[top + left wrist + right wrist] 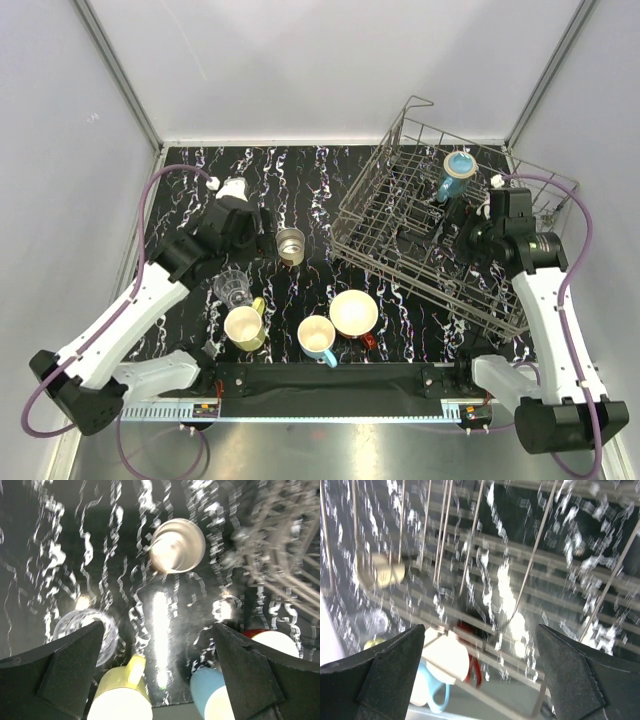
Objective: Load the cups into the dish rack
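Observation:
The wire dish rack [372, 190] stands at the right of the table, with a teal cup [457, 172] upside down inside near its far side. My right gripper [455, 235] hangs open and empty over the rack floor [535, 555], a little in front of that cup. On the table to the left stand a steel cup [290, 245], a clear tumbler [233, 288], a yellow-green mug [245, 328], a light-blue mug [317, 338] and a red mug [354, 314]. My left gripper [159, 626] is open above the table, empty, with the steel cup [177, 545] just ahead of it.
White side walls enclose the black marbled table [300, 180]. A black bar [330, 378] with both arm bases runs along the near edge, close to the mugs. The rack's raised wire sides [280, 540] stand right of the left gripper.

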`<action>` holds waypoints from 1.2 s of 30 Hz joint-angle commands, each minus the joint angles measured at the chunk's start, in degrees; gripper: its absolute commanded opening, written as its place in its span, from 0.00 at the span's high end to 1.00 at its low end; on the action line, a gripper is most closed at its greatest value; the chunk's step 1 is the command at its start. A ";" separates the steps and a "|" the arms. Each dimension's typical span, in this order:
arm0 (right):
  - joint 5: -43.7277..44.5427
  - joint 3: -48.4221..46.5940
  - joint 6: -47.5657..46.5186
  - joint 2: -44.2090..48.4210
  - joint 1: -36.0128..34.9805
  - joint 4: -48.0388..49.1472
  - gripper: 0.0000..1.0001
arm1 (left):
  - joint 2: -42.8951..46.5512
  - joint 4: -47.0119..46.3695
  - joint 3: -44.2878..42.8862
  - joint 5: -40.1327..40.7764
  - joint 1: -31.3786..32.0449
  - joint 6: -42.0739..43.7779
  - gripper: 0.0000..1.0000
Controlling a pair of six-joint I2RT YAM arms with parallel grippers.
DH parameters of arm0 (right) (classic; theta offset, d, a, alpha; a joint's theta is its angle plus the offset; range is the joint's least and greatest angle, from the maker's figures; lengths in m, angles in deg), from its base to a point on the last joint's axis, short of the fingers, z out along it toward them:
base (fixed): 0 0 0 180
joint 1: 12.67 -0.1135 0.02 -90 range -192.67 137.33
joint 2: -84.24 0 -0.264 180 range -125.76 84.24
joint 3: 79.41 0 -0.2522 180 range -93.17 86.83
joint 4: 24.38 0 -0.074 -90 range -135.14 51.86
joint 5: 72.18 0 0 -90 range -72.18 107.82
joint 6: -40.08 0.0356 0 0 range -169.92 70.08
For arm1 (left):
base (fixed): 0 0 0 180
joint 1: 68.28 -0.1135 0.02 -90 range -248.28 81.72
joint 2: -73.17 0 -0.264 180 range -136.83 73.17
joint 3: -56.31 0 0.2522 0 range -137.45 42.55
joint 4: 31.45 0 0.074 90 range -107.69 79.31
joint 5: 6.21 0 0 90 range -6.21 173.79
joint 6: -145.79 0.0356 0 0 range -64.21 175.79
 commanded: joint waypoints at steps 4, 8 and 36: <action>-6.05 -0.77 -0.53 6.39 -0.19 -8.51 0.00 | 4.08 2.41 2.99 -6.30 -3.39 -4.16 0.06; -6.04 -0.25 2.63 8.16 -0.19 -10.89 0.00 | 6.64 7.66 5.89 -0.44 -3.39 -7.94 0.04; -8.85 -13.51 -2.90 5.88 -0.19 -19.41 0.04 | -15.33 6.11 11.26 3.98 -8.22 -19.81 0.46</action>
